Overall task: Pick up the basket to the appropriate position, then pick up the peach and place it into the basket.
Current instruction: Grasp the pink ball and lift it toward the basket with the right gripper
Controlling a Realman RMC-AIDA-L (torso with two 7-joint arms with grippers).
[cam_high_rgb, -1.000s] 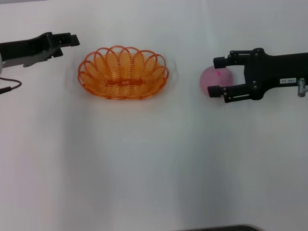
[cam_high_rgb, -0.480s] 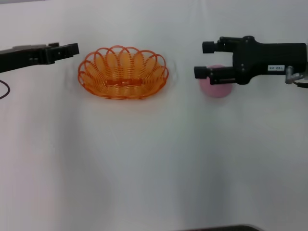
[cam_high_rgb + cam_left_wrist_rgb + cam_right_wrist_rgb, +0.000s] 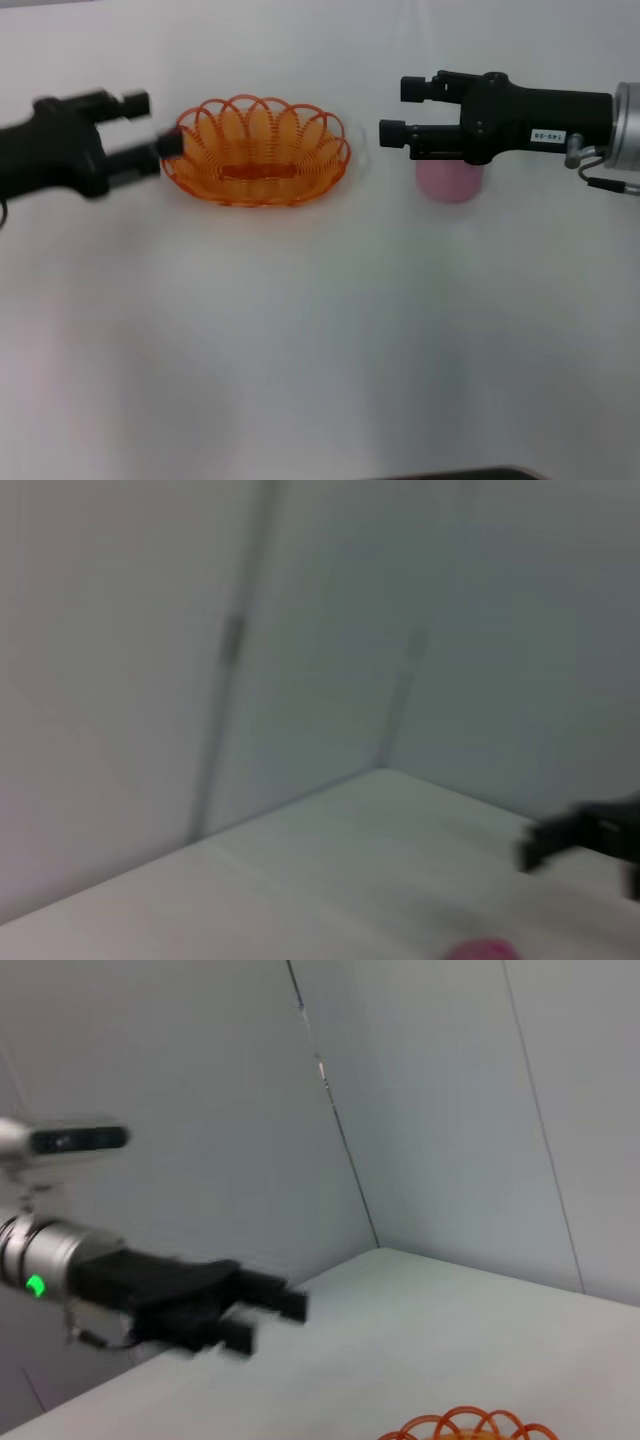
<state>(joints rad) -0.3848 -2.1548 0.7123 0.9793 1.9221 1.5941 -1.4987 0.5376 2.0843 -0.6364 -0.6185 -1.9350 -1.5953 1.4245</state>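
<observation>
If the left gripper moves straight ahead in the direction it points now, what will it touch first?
Most likely the basket. In the head view the left gripper points toward the robot's right, its open fingertips right at the basket's near rim. Its height above the table is unclear, so it could pass over the rim.

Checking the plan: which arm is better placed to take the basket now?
Left. The left tool, open, is at the basket rim's left end; the right tool hangs above the peach.
</observation>
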